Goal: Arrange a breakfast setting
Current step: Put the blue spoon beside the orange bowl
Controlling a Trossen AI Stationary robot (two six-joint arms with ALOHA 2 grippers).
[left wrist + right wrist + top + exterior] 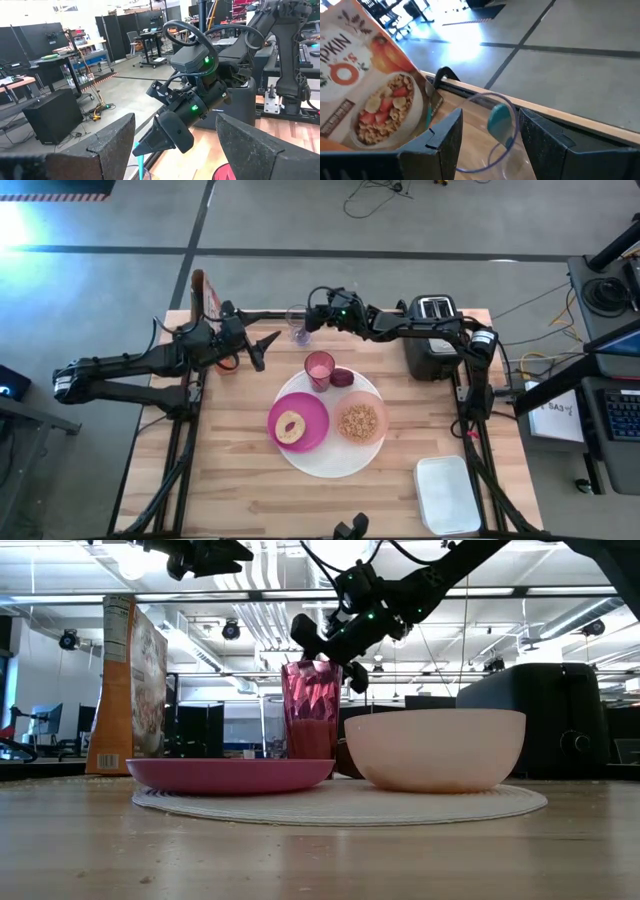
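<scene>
A big white placemat [322,465] lies mid-table. On it rest a magenta plate [312,430] bearing a bagel [291,426] and a pale pink bowl [360,421] of cereal. A pink tumbler [319,369] and a dark red fruit [342,377] stand at its far rim. A clear glass [490,132] stands near the far edge [297,327], with the teal rounded end of a spoon [500,121] inside it. My right gripper [490,135] is open right beside the glass, one finger on either side. My left gripper [264,345] is open and empty, raised left of the glass. My right gripper comes at the clear glass slanting down from the table's right, its fingers [445,137] on either side of the glass's upper part [510,107]. I cannot tell whether they touch it. The glass stands on the table.
A cereal box [205,293] stands at the far left corner and a black toaster [431,337] at the far right. A white lidded container [447,493] lies at the near right. Bare wood shows along the near edge [230,500].
</scene>
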